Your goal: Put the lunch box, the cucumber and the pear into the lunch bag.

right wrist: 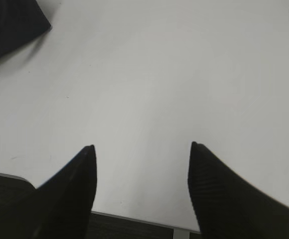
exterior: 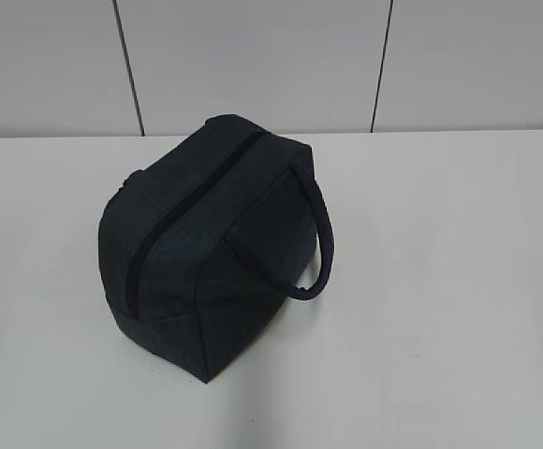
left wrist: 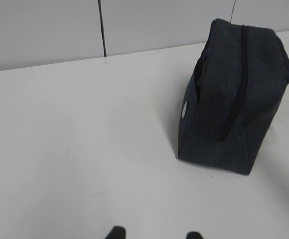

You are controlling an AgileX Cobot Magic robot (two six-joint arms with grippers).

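Note:
The dark navy lunch bag point(exterior: 211, 243) stands on the white table point(exterior: 440, 281), its zipper point(exterior: 154, 238) closed along the top and a looped handle point(exterior: 323, 248) hanging on its right side. It also shows in the left wrist view point(left wrist: 234, 94) and as a corner in the right wrist view point(right wrist: 10, 25). The lunch box, cucumber and pear are out of view. My left gripper point(left wrist: 154, 234) is open and empty over bare table, well short of the bag. My right gripper point(right wrist: 142, 147) is open and empty near the table's front edge. Neither gripper shows in the exterior view.
A pale panelled wall point(exterior: 253, 56) with dark seams runs behind the table. The table's front edge point(right wrist: 134, 219) lies just below my right gripper, with dark floor beyond it.

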